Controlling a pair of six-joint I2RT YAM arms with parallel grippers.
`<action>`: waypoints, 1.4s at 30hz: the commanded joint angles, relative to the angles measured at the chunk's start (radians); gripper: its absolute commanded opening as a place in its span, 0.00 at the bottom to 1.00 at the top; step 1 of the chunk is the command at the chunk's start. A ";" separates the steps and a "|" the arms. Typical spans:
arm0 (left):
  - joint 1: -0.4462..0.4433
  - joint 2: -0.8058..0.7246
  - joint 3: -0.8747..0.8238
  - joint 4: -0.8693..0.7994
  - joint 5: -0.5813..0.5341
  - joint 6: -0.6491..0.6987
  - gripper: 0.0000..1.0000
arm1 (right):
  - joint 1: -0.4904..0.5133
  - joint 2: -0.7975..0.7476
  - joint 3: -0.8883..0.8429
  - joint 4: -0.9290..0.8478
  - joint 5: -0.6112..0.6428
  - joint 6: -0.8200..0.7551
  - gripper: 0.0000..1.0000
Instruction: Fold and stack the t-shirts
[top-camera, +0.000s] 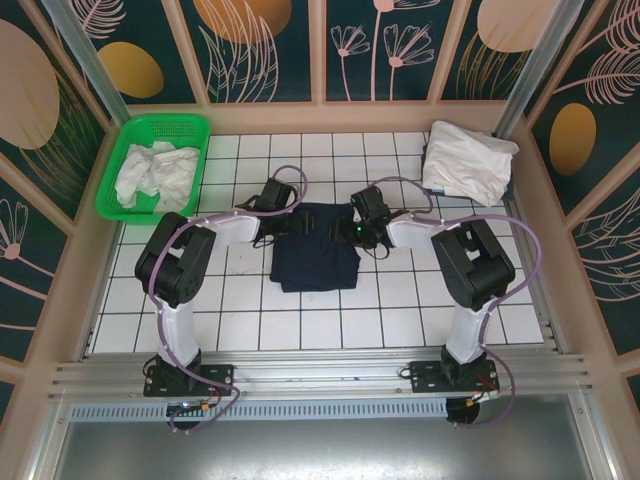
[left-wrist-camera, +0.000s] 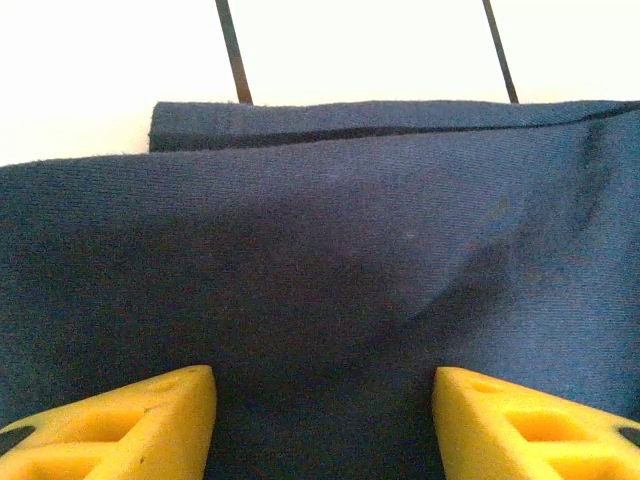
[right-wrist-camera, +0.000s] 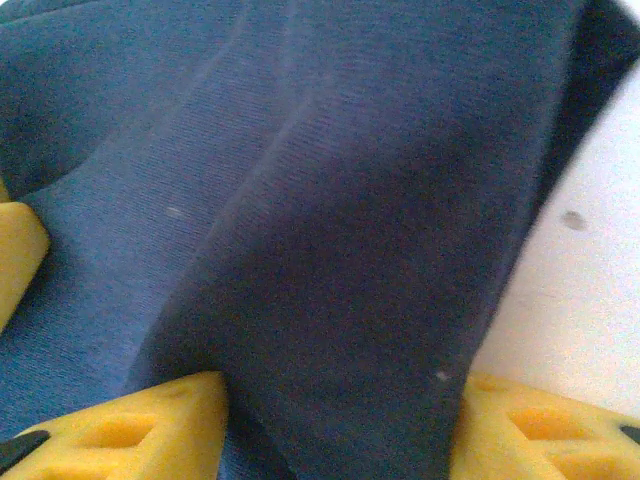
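**Tools at the navy t-shirt's far corners**

The navy t-shirt is lying part-folded on the counter, long axis running far to near. The left tool is sitting at its far-left corner and the right tool at its far-right corner, both equally near. Both tools are standing apart over cloth, not clamping it.

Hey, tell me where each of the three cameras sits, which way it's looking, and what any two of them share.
Top: fixed above and behind the robot, looking down on the tiled table; the left arm and right arm reach to the navy shirt.
Left wrist: on the left arm, looking along the left gripper, jaws apart, over the shirt.
Right wrist: on the right arm, looking past the right gripper at the shirt.
Shared: all see the navy shirt.
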 joint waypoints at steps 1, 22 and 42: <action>-0.002 0.035 0.005 0.017 0.035 0.007 0.59 | 0.020 0.042 0.041 -0.021 0.023 0.025 0.56; -0.002 0.071 0.090 -0.144 0.009 0.041 0.57 | 0.003 0.032 0.023 -0.071 0.127 -0.010 0.49; -0.002 0.096 0.098 -0.168 -0.013 0.049 0.56 | 0.083 0.022 0.039 -0.220 0.390 0.036 0.67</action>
